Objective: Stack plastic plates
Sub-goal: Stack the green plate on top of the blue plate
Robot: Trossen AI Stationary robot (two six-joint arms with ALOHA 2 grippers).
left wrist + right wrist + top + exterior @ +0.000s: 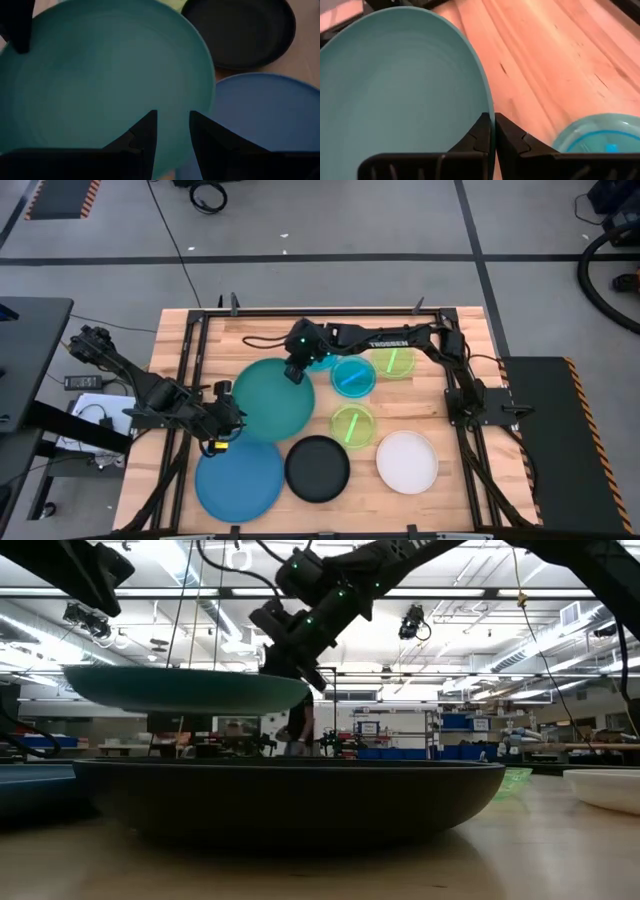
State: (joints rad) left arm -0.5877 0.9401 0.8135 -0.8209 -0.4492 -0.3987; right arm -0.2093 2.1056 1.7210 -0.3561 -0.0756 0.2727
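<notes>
The large teal plate (272, 398) hangs in the air, level, above the black plate (290, 795) in the low view. My right gripper (296, 370) is shut on its far right rim. My left gripper (173, 135) is open and stands over the teal plate's near left rim (200, 120), with both fingers in front of the plate. The blue plate (240, 477), black plate (317, 468) and white plate (407, 461) lie flat along the near edge. One cyan plate (353, 376) and two lime plates (393, 362) (352, 425) lie on the table's right half. My right gripper (493, 127) pinches the teal plate's rim (487, 107) between its two fingers, one on the upper face and one on the outer side. The fingers come from the far right, slanting down. The plate (180, 688) is lifted clear and held about level.
A black frame runs around the wooden tabletop (440, 410). A patch of a second cyan plate (322, 361) shows under my right arm. Bare wood lies along the right and far edges. Cables and boxes sit beyond the table's left side.
</notes>
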